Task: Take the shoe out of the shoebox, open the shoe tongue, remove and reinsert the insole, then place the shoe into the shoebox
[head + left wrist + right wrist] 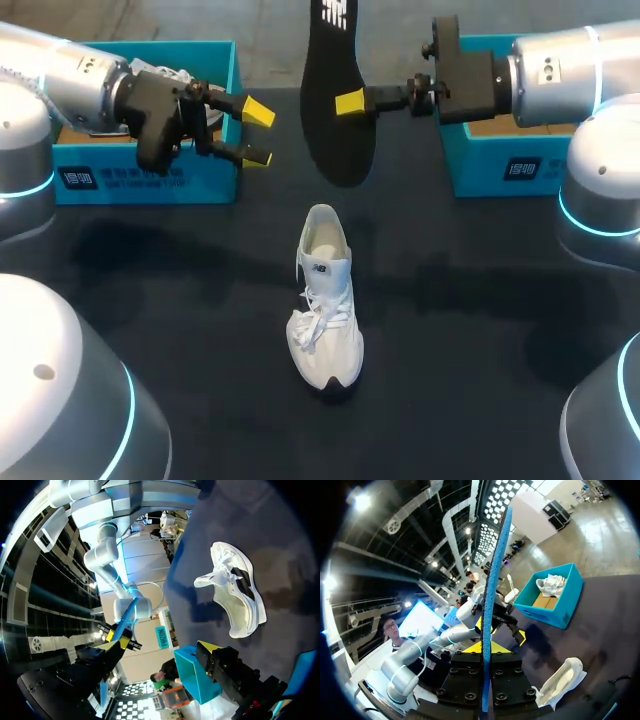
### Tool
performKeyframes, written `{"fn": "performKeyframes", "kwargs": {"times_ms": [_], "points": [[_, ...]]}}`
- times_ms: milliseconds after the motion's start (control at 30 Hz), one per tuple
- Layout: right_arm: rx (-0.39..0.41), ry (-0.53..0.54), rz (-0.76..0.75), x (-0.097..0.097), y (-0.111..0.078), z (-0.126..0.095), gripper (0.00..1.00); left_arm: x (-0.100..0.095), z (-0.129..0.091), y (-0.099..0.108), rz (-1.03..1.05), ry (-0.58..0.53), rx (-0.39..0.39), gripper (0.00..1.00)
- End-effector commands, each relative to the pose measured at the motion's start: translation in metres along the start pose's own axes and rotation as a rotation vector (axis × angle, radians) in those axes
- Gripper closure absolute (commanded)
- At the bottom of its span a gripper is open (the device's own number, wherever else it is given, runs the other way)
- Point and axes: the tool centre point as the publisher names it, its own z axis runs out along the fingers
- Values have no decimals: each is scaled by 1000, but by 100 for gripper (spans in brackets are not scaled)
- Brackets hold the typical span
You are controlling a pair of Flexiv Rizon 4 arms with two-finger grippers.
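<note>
right fingers (350, 102) clamped on the black insole (335, 110), one yellow tip on its right edge about halfway along; the insole hangs in the air over the far middle of the counter (500, 330), touching nothing else; in the right wrist view it stands edge-on between the fingers and shows a blue edge; the right arm comes in from the far right, above the right box (490, 165).

left fingers (256, 116) apart, with nothing between them; they hover at the far left, just in front of the right end of the left box (150, 180), their tips pointing right towards the insole but apart from it.

the white shoe (325, 300) stands on its sole in the middle of the counter, nearer than the insole and clear of both boxes; its toe points near and its opening far; the laces lie loose over the tongue.

the left box is teal, open at the top, and holds a second shoe (172, 72), white; the right box is teal too, and what it holds cannot be told.
</note>
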Motion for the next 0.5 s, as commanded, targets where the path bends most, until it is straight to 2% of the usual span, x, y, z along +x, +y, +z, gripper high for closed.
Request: {"fn": "performKeyframes", "kwargs": {"times_ms": [33,300,500], "points": [[0,-2,1,0,1,2,100,0,0,0,1,1,2,0],[0,-2,1,0,1,2,100,2,-1,2,-3,2,3,0],[-33,-23,-122,-15,8,7,100,4,-9,9,-2,8,11,0]]}}
